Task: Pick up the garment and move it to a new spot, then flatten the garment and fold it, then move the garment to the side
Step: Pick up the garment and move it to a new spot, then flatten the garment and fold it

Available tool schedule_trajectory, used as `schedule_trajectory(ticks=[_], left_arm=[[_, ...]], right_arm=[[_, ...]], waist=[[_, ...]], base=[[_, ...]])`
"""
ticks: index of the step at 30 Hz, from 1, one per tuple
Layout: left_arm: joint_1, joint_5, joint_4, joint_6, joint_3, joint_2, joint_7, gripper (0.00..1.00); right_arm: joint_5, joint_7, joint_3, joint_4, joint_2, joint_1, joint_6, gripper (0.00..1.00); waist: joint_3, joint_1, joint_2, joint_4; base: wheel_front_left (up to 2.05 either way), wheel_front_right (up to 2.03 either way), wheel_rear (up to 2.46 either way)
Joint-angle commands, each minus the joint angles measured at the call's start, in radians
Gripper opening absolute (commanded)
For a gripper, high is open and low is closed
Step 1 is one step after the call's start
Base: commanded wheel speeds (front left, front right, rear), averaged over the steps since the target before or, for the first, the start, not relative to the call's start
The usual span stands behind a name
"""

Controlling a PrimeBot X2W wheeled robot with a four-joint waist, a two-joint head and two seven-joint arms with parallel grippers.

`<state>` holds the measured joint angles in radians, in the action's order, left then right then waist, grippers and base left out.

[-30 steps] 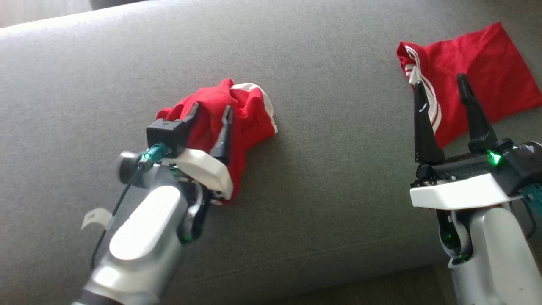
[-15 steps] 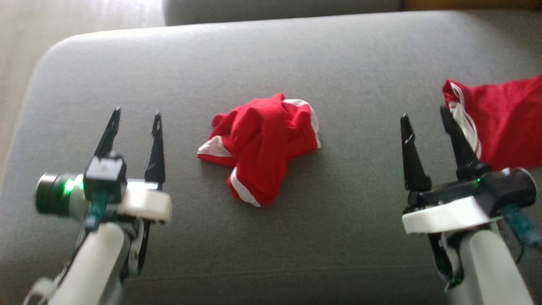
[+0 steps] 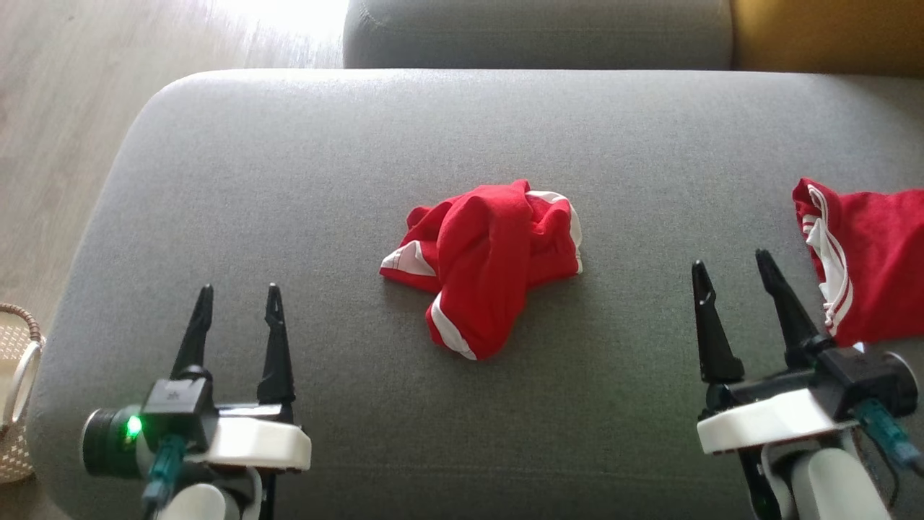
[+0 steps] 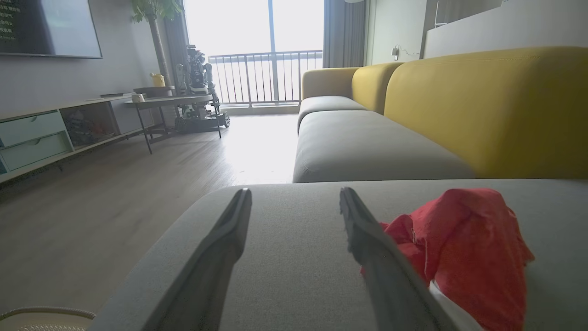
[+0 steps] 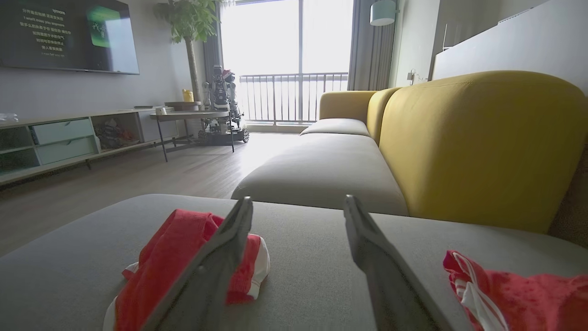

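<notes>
Grey fabric sofa seat cushion (image 3: pixel 289 180) spans the head view, with pale wooden floor (image 3: pixel 65 108) off its left end. A yellow upholstered backrest (image 4: pixel 482 110) runs along its far side in the wrist views.

Near the cushion's middle lies the crumpled red garment with white trim (image 3: pixel 491 260), bunched into a heap with one lobe pointing toward the robot. Nothing touches it. Its spot between the two arms looks chosen so that either side can reach it for spreading.

The left tool (image 3: pixel 239 289) sits at the near left, fingers spread and empty, well apart from the heap. The right tool (image 3: pixel 730 260) mirrors it at the near right, likewise released and holding nothing. Both point away from the robot, which I read as a parked, ready pose.

Just beside the right tool's outer finger, a flatter red cloth with white stripes (image 3: pixel 873 267) lies at the cushion's right edge, probably a piece set aside.

Count:
- two red cloth pieces
- two tools, each with two dark fingers
- three grey cushions, counting the two further grey seat cushions (image 3: pixel 534 32)
- one woven basket (image 3: pixel 14 404) on the floor

Flattening appears to be the step in hand.
</notes>
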<state>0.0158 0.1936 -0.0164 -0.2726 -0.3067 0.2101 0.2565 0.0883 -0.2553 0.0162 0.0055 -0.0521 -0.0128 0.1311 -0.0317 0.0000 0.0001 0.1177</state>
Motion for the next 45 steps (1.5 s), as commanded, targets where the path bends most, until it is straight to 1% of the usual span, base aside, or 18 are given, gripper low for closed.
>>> schedule_trajectory(ticks=[1, 6, 7, 11, 12, 14, 19, 23, 26, 33, 38, 41, 45], left_arm=[[-0.023, -0.024, -0.042, 0.018, 0.052, -0.006, 0.005, 1.00], [-0.003, -0.061, -0.038, 0.070, 0.080, -0.043, 0.005, 1.00], [-0.003, -0.061, -0.038, 0.070, 0.080, -0.043, 0.005, 1.00], [-0.002, -0.084, -0.029, 0.107, 0.096, -0.065, 0.005, 1.00], [-0.001, -0.089, -0.027, 0.114, 0.099, -0.070, 0.005, 1.00], [-0.002, -0.098, -0.022, 0.129, 0.103, -0.079, 0.005, 1.00], [-0.010, -0.114, -0.008, 0.160, 0.107, -0.099, 0.005, 1.00], [-0.016, -0.123, 0.005, 0.176, 0.116, -0.109, 0.005, 1.00], [-0.024, -0.125, 0.016, 0.190, 0.119, -0.117, 0.005, 1.00], [-0.043, -0.130, 0.038, 0.210, 0.122, -0.133, 0.005, 1.00], [-0.054, -0.117, 0.028, 0.235, 0.113, -0.145, 0.005, 1.00], [-0.059, -0.112, 0.021, 0.238, 0.110, -0.152, 0.005, 1.00], [-0.059, -0.109, 0.022, 0.240, 0.106, -0.156, 0.005, 1.00]], right_arm=[[0.006, -0.006, 0.021, -0.023, 0.002, -0.012, 0.000, 1.00], [0.008, -0.006, 0.022, -0.009, 0.002, -0.007, 0.000, 1.00], [0.008, -0.006, 0.022, -0.009, 0.002, -0.007, 0.000, 1.00], [0.015, -0.006, 0.032, 0.003, 0.002, -0.008, 0.000, 1.00], [0.010, -0.006, 0.051, 0.009, 0.002, -0.009, 0.000, 1.00], [-0.036, -0.006, 0.120, 0.032, 0.002, -0.009, 0.000, 1.00], [-0.053, -0.006, 0.274, 0.115, 0.002, -0.030, 0.000, 1.00], [-0.056, -0.006, 0.348, 0.187, 0.002, -0.072, 0.000, 1.00], [-0.113, -0.006, 0.398, 0.247, 0.002, -0.120, 0.000, 1.00], [-0.146, -0.006, 0.397, 0.387, 0.002, -0.200, 0.000, 1.00], [-0.176, -0.002, 0.360, 0.503, 0.002, -0.256, 0.000, 1.00], [-0.202, 0.000, 0.333, 0.564, 0.002, -0.289, 0.000, 1.00], [-0.215, 0.000, 0.311, 0.614, 0.002, -0.316, 0.000, 1.00]], waist=[[0.004, 0.0000, -0.0001, -0.001], [0.007, 0.0000, -0.0001, 0.001], [0.007, 0.0000, -0.0001, 0.001], [0.007, 0.0000, -0.0001, 0.007], [0.007, 0.0000, -0.0001, 0.009], [0.003, 0.0000, -0.0001, 0.020], [-0.017, 0.0000, -0.0001, 0.058], [-0.037, 0.0000, -0.0001, 0.101], [-0.058, 0.0000, -0.0001, 0.136], [-0.086, 0.0000, -0.0001, 0.214], [-0.111, 0.0000, -0.0001, 0.261], [-0.129, 0.0000, -0.0001, 0.292], [-0.139, 0.0000, -0.0001, 0.311]], base=[[0.00, 0.00, 0.00], [0.00, 0.00, 0.00], [0.00, 0.00, 0.00], [0.00, 0.00, 0.00], [0.00, 0.00, 0.00], [0.00, 0.00, 0.00], [0.00, 0.00, 0.00], [0.00, 0.00, 0.00], [0.00, 0.00, 0.00], [0.00, 0.00, 0.00], [0.00, 0.00, 0.00], [0.00, 0.00, 0.00], [0.00, 0.00, 0.00]])
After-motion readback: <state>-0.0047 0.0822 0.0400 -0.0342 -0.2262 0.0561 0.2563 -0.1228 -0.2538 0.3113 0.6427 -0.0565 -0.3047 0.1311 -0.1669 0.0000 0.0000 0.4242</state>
